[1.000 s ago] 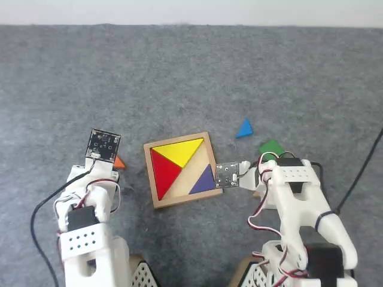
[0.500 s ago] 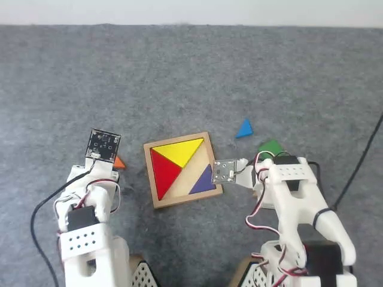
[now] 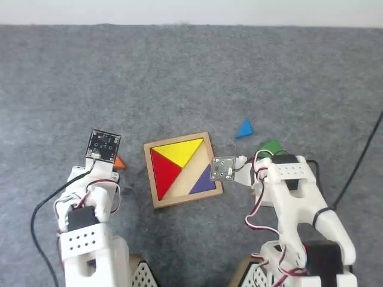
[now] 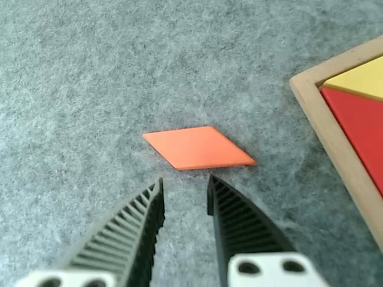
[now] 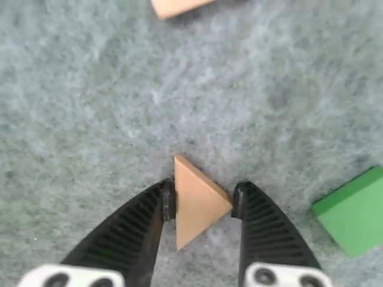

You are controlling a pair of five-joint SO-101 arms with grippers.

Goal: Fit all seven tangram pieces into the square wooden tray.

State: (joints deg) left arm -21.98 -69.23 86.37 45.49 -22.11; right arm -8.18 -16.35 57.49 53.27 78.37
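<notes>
The square wooden tray [image 3: 157,197] holds a yellow triangle [image 3: 178,151], a red triangle [image 3: 163,171] and a purple triangle [image 3: 203,180]. In the right wrist view my right gripper [image 5: 203,197] is shut on a small tan triangle [image 5: 196,202], one finger against each side. A green square [image 5: 353,209] lies beside it, also in the high view [image 3: 271,146]. My left gripper [image 4: 184,186] stands open just short of the orange parallelogram [image 4: 198,147], with nothing between its fingers. A blue triangle [image 3: 244,128] lies on the mat beyond the tray's right side.
Grey felt covers the whole table. The right arm's wrist [image 3: 224,168] hangs over the tray's right edge. The left arm's wrist [image 3: 103,145] is left of the tray, above the orange parallelogram [image 3: 119,162]. Open mat stretches across the far half.
The right arm's wrist has barely moved, still over the tray's right edge. The left arm has not moved.
</notes>
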